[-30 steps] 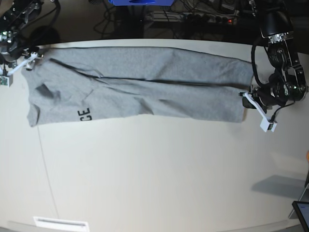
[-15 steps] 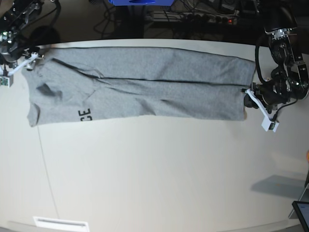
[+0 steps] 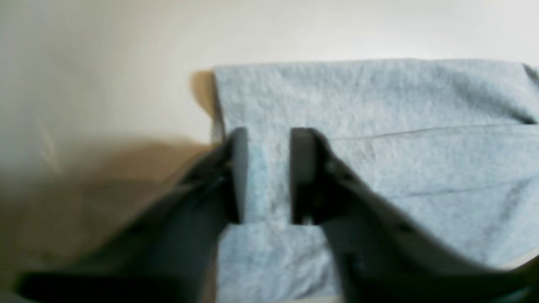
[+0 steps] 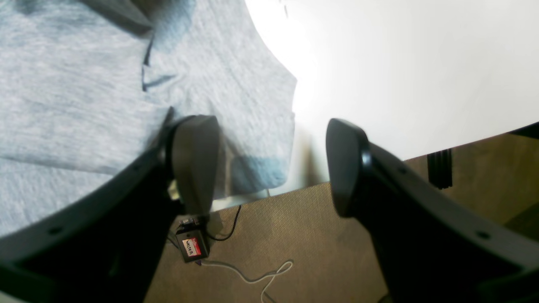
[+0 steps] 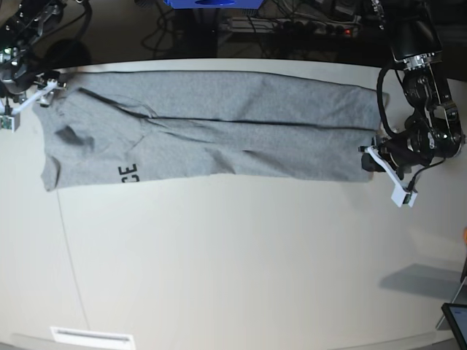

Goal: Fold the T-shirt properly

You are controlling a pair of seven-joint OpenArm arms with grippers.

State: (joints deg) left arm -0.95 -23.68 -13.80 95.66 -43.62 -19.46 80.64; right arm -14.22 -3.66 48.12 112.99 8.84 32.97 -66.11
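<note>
Your T-shirt (image 5: pixel 211 135) lies folded into a long band across the top of the counter (image 5: pixel 241 262). At the frame's right, your left fingers (image 3: pixel 265 176) straddle its end with a narrow gap, cloth between them; whether they pinch it, I cannot tell. Upper left, your right fingers (image 4: pixel 269 168) gape wide, holding nothing.

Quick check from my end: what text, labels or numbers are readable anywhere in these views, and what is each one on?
"CE": black block capitals on the T-shirt, lying sideways in the base view near its front edge; the rest of the print is folded under.
Red and white label on a small black device on the floor, right wrist view: too small to read.
Left wrist view: no text.
</note>
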